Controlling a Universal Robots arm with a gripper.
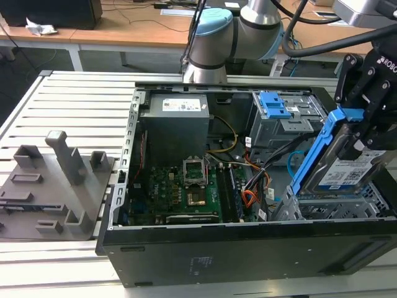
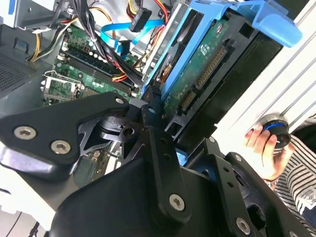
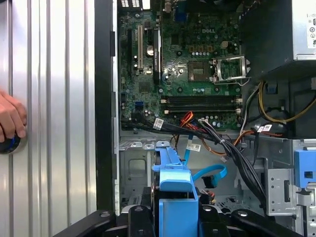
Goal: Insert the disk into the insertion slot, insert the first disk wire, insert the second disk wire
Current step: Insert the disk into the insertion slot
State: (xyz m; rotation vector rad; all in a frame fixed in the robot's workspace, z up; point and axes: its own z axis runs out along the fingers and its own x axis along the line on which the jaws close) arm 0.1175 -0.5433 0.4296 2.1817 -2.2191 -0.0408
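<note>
- Disk is clamped between my fingers; they are closed against it with no gap that I can see, and my gripper has hold of nothing else
- In the exterior view I grip the disk near its raised end, and it hangs steeply tilted, with its blue carrier running down the edge that faces the exterior view's left
- In the second wrist view I see the disk's green circuit-board side, and in the first wrist view the carrier's blue end tab sits between my black finger links
- The disk's lower end is right at the top of the insertion slot, the low grey cage in the corner of the open computer case; I cannot tell whether it touches or has gone in
- First disk wire, the red, orange and black bundle, lies loose by the motherboard, apart from the disk
- Second disk wire, the light-blue cable, curves in a loop just beside the slot, and its end is not on the disk
- A taller grey bay with a blue latch stands beyond the slot
- A person's hand rests on a round dark knob outside the case
</note>
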